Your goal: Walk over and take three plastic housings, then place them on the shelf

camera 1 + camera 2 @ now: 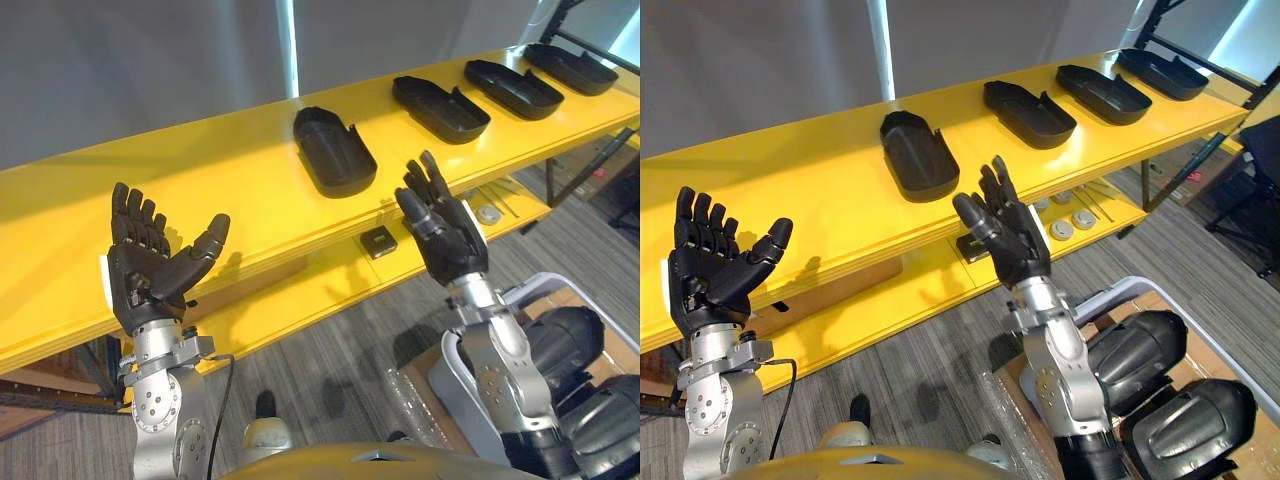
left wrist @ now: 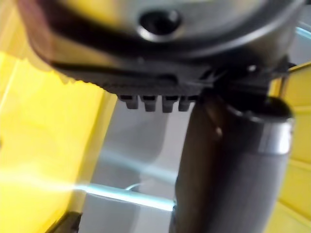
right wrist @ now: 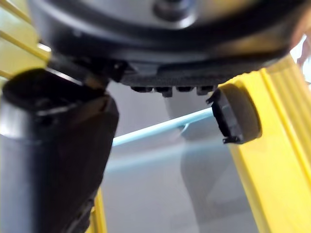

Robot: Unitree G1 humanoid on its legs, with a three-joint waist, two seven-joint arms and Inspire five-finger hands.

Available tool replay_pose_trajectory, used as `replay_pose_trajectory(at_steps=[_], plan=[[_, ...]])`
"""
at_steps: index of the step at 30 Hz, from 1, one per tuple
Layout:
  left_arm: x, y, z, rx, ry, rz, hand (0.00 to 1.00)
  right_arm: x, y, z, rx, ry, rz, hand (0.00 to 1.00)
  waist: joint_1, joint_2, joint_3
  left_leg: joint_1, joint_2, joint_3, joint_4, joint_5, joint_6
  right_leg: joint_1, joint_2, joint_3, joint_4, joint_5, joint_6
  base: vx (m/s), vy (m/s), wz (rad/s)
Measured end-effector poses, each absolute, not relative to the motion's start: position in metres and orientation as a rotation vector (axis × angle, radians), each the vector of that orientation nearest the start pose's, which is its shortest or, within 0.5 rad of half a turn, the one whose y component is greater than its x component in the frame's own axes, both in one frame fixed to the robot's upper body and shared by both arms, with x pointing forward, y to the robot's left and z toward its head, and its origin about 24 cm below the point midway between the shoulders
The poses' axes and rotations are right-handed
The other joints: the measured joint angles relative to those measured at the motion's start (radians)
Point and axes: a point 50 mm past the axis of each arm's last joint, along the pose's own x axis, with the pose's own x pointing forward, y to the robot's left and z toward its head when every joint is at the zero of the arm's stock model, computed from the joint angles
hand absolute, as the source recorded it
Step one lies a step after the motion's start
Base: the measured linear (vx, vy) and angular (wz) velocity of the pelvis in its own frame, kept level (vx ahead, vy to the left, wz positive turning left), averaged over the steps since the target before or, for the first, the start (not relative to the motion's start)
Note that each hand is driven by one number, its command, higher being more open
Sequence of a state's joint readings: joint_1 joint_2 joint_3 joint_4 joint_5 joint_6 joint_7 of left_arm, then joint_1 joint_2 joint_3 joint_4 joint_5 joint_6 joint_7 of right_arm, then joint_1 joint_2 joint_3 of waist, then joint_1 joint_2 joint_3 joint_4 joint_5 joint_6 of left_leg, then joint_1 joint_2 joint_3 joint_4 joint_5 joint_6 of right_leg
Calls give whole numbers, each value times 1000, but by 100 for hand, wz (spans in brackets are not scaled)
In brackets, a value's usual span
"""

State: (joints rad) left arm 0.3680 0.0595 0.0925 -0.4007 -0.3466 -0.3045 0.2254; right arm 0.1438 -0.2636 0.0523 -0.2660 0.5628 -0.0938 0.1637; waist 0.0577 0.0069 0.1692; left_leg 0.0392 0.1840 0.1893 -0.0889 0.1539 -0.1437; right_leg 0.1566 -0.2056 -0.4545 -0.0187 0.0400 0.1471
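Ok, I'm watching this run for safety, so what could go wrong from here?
The right hand, open and empty, is raised near the shelf edge by the nearest housing; a forward swing might knock it. The right arm stands close over the box of housings, so reaching down might catch its rim. The left hand, also open, could likewise bump the shelf front.

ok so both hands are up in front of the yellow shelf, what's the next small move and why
Probably draw the right hand back from the shelf edge, leaving the nearest housing where it lies. Both hands are open and empty, the left hand held up further left, and that housing lies on the yellow shelf just beyond the right hand's fingers.
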Motion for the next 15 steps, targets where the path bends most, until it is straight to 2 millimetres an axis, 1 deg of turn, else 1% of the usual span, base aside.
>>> replay_pose_trajectory(at_steps=[1,3,6,10,13,15], plan=[[168,214,86,-252,-346,412,100,217,-176,79,300,-182,236,100,-9,2,-3,0,0,2,0,-1,0,-1,0,2,0,0,0,6,-10,-4],[167,214,85,-250,-340,407,100,213,-177,74,304,-161,231,100,-10,4,-5,0,0,8,0,-2,0,-7,0,9,0,0,0,8,-4,-10],[166,212,82,-251,-326,402,100,213,-176,74,306,-158,240,100,-9,3,-19,-6,0,14,0,-1,1,-16,0,19,1,5,6,9,-3,-5],[168,208,83,-242,-323,364,100,217,-167,71,303,-146,282,100,-8,1,-49,-10,-2,5,1,-1,1,-15,-1,13,3,6,7,23,-12,6],[169,207,84,-242,-323,356,100,221,-159,66,287,-120,311,100,-8,5,-55,-11,-2,-1,0,2,2,-13,-1,8,5,5,6,-15,-8,5],[169,206,84,-243,-323,354,100,222,-157,62,272,-101,314,100,-7,9,-58,-11,-2,-4,0,3,3,-12,-1,5,9,3,5,-40,-7,6]])
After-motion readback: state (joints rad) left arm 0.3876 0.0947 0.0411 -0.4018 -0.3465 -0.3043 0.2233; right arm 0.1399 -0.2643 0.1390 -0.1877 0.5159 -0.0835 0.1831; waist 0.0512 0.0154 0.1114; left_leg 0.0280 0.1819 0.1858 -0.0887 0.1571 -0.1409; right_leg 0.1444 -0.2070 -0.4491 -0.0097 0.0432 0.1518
